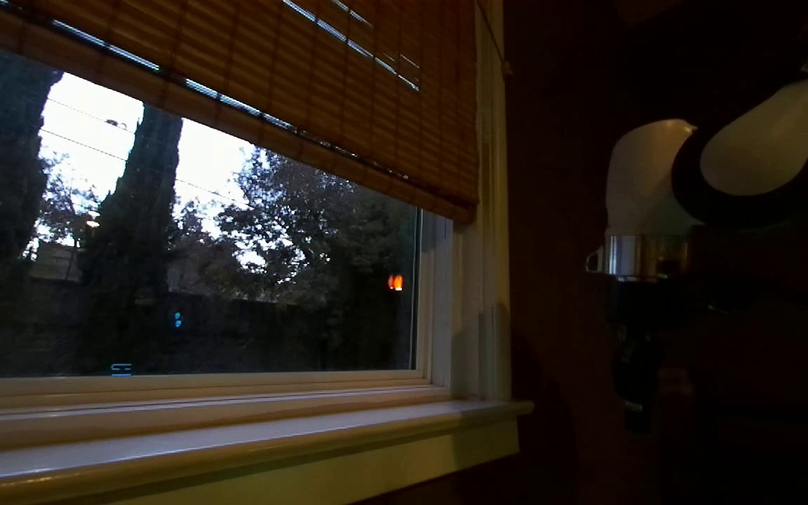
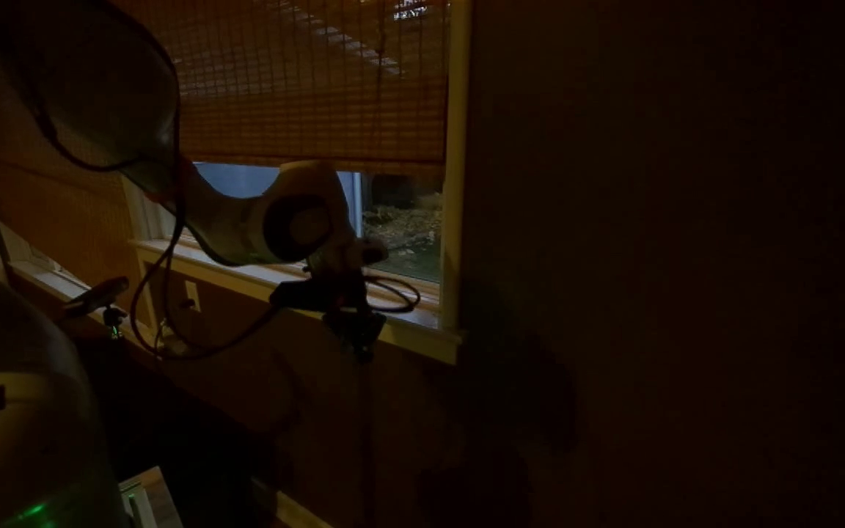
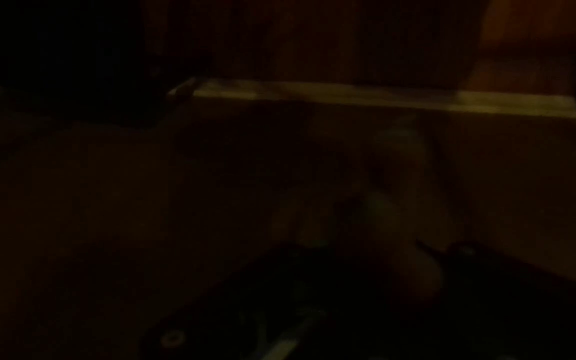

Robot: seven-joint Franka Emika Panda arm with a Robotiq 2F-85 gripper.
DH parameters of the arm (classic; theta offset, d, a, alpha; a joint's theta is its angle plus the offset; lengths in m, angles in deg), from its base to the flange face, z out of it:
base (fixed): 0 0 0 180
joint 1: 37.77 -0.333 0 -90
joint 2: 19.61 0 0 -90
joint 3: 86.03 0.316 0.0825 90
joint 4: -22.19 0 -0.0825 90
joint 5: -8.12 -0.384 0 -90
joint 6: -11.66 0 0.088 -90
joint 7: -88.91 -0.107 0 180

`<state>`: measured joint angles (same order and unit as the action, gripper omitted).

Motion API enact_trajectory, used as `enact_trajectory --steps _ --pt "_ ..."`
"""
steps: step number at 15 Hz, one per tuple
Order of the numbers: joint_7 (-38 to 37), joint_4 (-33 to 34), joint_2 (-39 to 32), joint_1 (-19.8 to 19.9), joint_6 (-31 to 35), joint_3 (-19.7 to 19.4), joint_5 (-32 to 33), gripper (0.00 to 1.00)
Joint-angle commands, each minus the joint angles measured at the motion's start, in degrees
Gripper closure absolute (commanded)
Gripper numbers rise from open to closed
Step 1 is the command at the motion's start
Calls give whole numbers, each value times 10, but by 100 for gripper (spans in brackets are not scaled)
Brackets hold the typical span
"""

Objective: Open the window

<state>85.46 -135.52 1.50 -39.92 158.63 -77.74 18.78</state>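
Observation:
The window fills the left of an exterior view. It has a pale frame and sill, and a brown slatted blind hangs over its upper part. The window also shows behind the arm in an exterior view, with the blind partly down. I cannot tell whether a pane is slid open. My gripper points down, in front of and below the sill there. It appears right of the window frame, apart from it, in an exterior view. The wrist view is too dark to show the fingers' gap; nothing held is visible.
The sill juts out from the wall behind the gripper. Cables loop from the arm. A camera on a stand is at the left. A pale baseboard crosses the dark wrist view.

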Motion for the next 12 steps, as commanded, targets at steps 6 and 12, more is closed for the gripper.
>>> enact_trajectory --steps 6,12 --pt "-18 -13 -255 7 118 -15 32 24" --pt "17 -5 -218 -25 68 -3 -44 0"
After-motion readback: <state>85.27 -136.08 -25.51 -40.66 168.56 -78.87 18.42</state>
